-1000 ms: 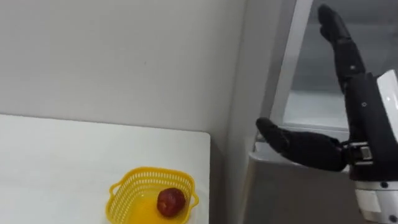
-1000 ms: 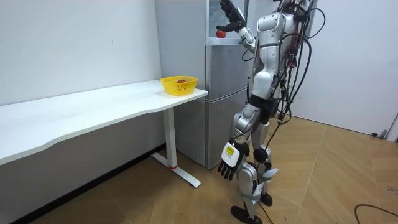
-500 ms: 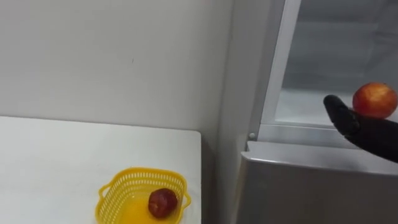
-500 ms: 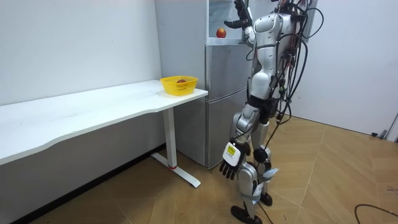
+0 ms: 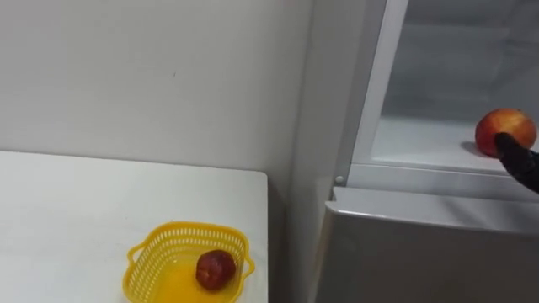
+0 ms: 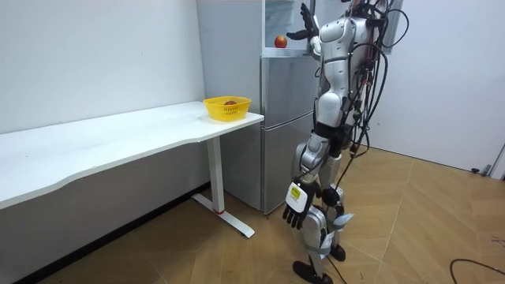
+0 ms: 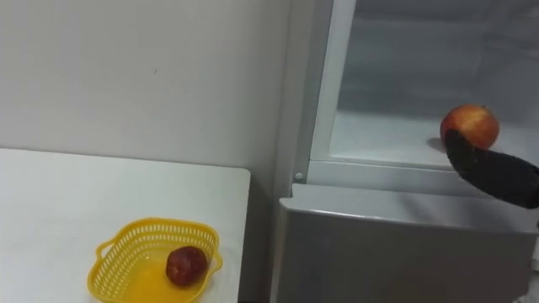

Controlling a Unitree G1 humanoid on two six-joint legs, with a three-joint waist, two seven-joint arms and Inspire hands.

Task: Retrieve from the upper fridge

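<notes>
- Drawn back toward the robot since a second ago, the right hand (image 5: 524,164) stays raised at the open upper fridge (image 5: 421,139), fingers spread wide, holding nothing.
- On the white table (image 5: 67,219), a yellow basket (image 5: 181,227) holds a dark red fruit (image 5: 216,269).
- On the upper fridge shelf sits the apple (image 5: 504,130); a finger is in front of it.
- Beside the leg the left hand (image 6: 294,214) hangs loose.

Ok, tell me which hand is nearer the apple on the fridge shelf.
Right. The right hand is up beside the apple in the fridge; the left hand hangs by its leg.
</notes>
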